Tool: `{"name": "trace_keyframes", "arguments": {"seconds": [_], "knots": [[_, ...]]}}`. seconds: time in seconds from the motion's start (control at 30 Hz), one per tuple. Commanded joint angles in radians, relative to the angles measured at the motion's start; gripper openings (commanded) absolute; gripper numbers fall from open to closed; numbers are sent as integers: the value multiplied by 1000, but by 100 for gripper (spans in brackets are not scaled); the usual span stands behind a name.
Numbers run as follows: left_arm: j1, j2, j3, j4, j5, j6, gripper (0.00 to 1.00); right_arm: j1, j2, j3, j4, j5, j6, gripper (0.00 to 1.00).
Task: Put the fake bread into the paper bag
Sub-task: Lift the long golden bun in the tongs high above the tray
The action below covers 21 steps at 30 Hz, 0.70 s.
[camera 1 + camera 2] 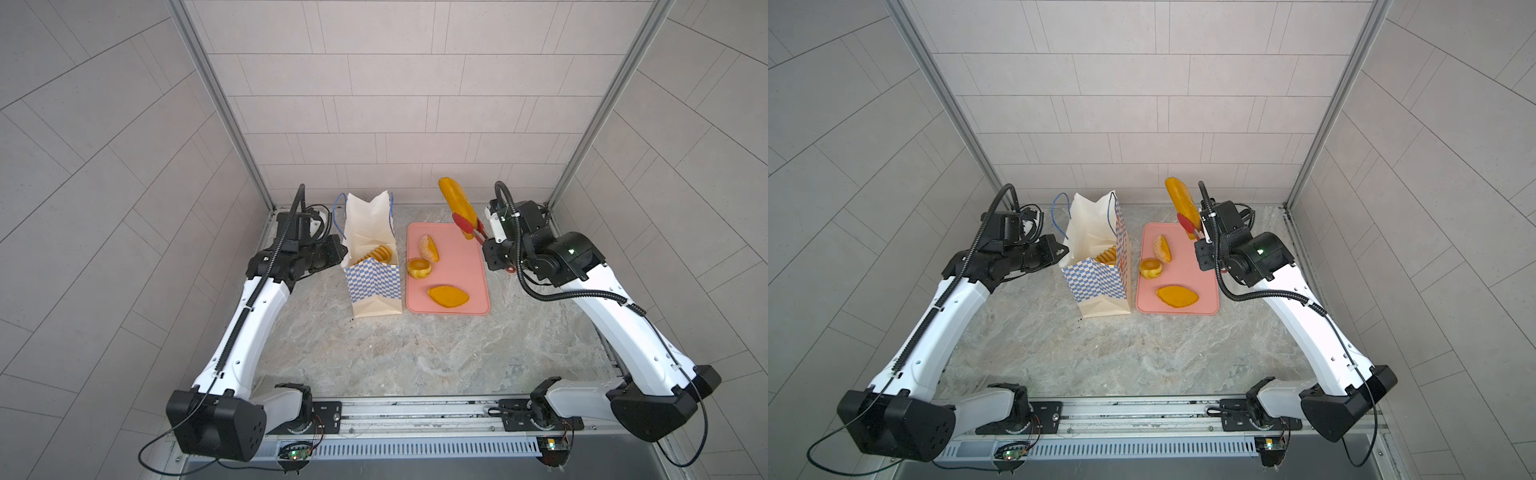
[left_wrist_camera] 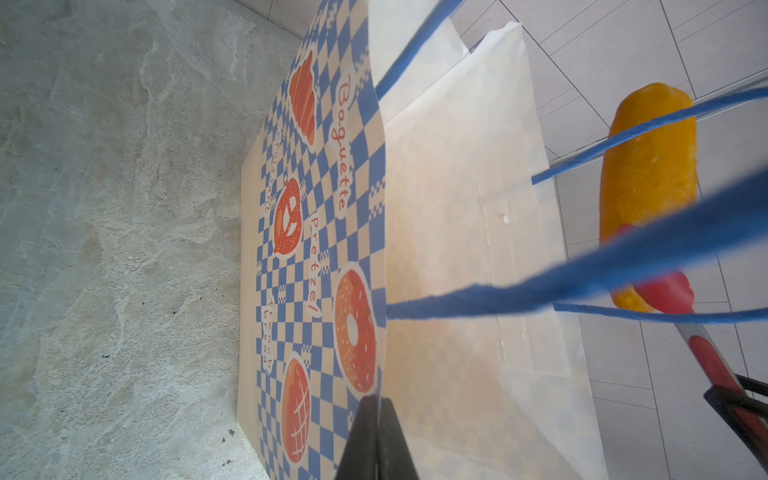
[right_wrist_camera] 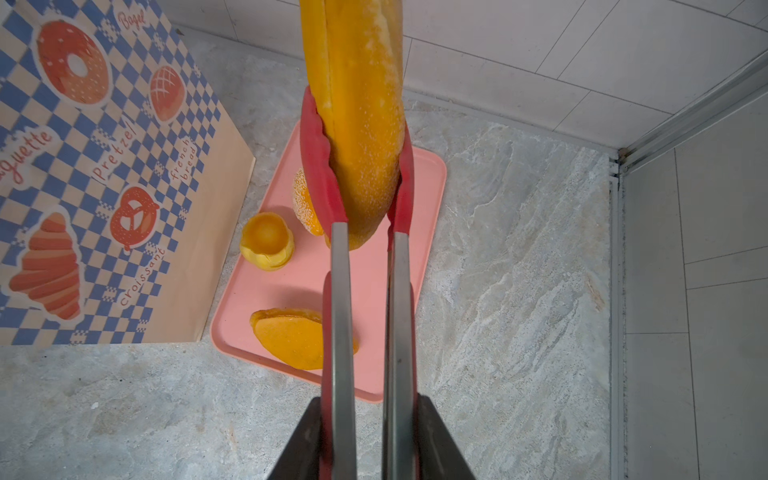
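On my left wrist feed, the left gripper (image 2: 377, 405) is pinched tight on the rim of the paper bag (image 2: 449, 208), which stands on the marble tabletop (image 2: 116, 208). A blue cord handle (image 2: 582, 274) runs blurred across my view. Past the bag, red tongs (image 2: 665, 291) clamp a long loaf (image 2: 648, 166).

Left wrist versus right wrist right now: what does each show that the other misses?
Left wrist only: the left gripper pinched shut on the paper bag rim, with the blue cord handles crossing in front. Right wrist only: the pink tray with three pastries lying on it. Both: the bag's checkered side and the long loaf clamped in the red tongs.
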Motion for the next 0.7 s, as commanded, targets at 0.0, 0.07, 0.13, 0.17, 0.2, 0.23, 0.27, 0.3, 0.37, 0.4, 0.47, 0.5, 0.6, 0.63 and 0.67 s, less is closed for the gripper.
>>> {"name": "trace_keyframes", "arguments": {"seconds": [0.0, 0.07, 0.13, 0.17, 0.2, 0.23, 0.27, 0.3, 0.37, 0.4, 0.47, 0.5, 0.6, 0.63, 0.67], "knots": [[-5, -22, 14, 1, -8, 5, 0, -3, -35, 64, 8, -14, 19, 32], [-5, -22, 12, 1, -8, 4, 0, -4, -41, 89, 6, -27, 27, 32], [-5, -20, 11, 3, -8, 4, 0, -4, -45, 112, 4, -44, 34, 32], [-5, -21, 10, 4, -7, 1, 0, -3, -48, 122, 4, -52, 38, 32], [-5, -21, 11, 4, -6, 1, 0, -4, -51, 133, 5, -61, 40, 32], [-5, -21, 11, 4, -5, 1, 0, -4, -54, 140, 7, -71, 44, 32], [-5, -22, 11, 4, -6, 1, 0, -2, -57, 145, 9, -81, 45, 32], [-5, -22, 13, 5, -8, 2, 0, -2, -61, 152, 13, -89, 50, 32], [-5, -21, 12, 5, -8, 1, 0, -1, -66, 162, 21, -108, 57, 32], [-5, -22, 12, 5, -8, 1, 0, -1, -69, 169, 24, -118, 63, 32], [-5, -21, 13, 4, -7, 1, 0, 2, -69, 185, 27, -137, 68, 32], [-5, -21, 12, 4, -8, 1, 0, 6, -69, 192, 31, -147, 71, 32], [-5, -22, 11, 3, -8, -1, 0, 22, -65, 215, 38, -167, 84, 32], [-5, -25, 11, 2, -9, -1, 0, 31, -63, 223, 39, -170, 88, 32], [-5, -25, 11, 2, -10, -1, 0, 40, -61, 230, 39, -172, 91, 32]]}}
